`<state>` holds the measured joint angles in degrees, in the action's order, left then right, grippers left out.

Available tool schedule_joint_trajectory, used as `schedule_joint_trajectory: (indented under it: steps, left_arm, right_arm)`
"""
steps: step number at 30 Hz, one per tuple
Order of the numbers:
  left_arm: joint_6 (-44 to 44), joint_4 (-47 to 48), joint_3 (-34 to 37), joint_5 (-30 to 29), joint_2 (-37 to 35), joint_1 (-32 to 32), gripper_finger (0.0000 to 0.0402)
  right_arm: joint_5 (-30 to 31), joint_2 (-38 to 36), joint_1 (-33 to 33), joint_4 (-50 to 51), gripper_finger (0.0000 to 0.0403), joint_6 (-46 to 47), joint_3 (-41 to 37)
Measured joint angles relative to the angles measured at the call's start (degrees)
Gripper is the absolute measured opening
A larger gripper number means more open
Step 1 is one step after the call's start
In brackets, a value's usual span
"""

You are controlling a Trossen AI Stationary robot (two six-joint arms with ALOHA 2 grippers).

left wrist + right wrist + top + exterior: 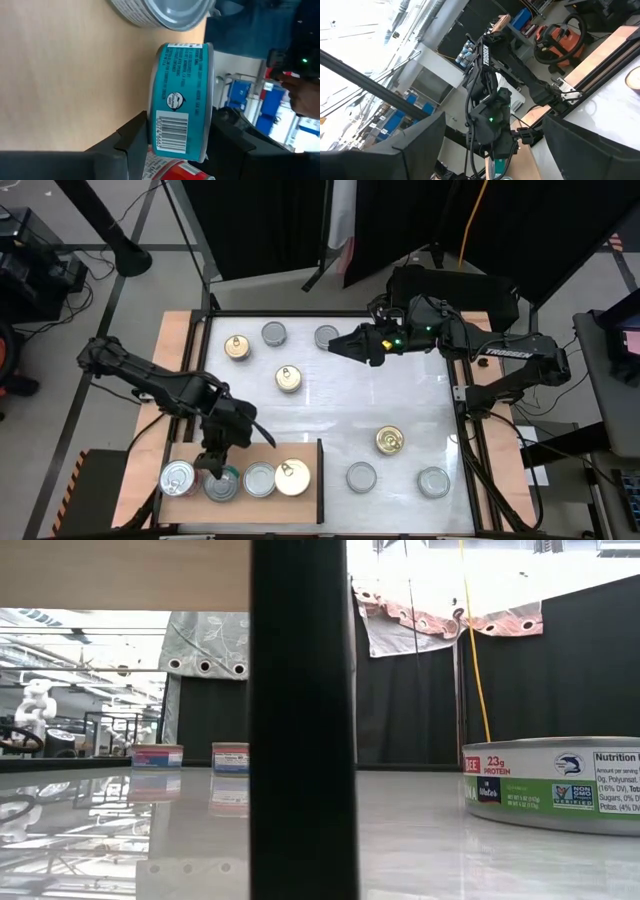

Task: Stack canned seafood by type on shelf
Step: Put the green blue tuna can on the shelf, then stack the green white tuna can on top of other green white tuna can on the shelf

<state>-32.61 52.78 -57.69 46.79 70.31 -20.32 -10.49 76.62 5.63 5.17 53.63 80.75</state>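
The shelf (245, 502) is a light wooden board with a dark upright edge (320, 480), at the table's near left. On it stand a pull-tab silver tin (178, 477), a silver tin (260, 479) and a gold tin (292, 477). My left gripper (212, 465) is opening around a teal-labelled tin (182, 95) above the board, with a red-labelled tin (177, 171) right beside its fingers. My right gripper (335, 340) hangs open and bare over the far side, near a silver tin (327, 335). My left gripper has the teal tin between its two fingers, one finger (132, 142) at the bottom face's edge (156, 131) and the other (235, 147) at the lid's rim (209, 131). The fingers come slanting down from the far left. Whether the tin rests on the board, I cannot tell.
Loose tins lie on the white table: gold ones (238, 347), (289, 378), (390, 441) and silver ones (273, 333), (361, 476), (434, 481). In the low view a green-labelled tin (555, 785) stands close at the right and the dark upright edge (300, 720) fills the middle.
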Motion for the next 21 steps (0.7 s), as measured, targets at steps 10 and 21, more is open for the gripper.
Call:
schedule_joint_trajectory:
  steps: [10, 21]
  left_arm:
    - [-1.4, 6.5, -0.5, -9.4, -2.6, 0.0, 0.0248]
    - [-8.7, 16.8, -9.1, -12.7, -6.9, 3.2, 0.0314]
  right_arm:
    - [0.6, 0.0, 0.1, -0.2, 0.0325, 2.0, 0.0]
    - [6.0, 0.0, 5.2, 7.8, 0.0308, 9.2, 0.0]
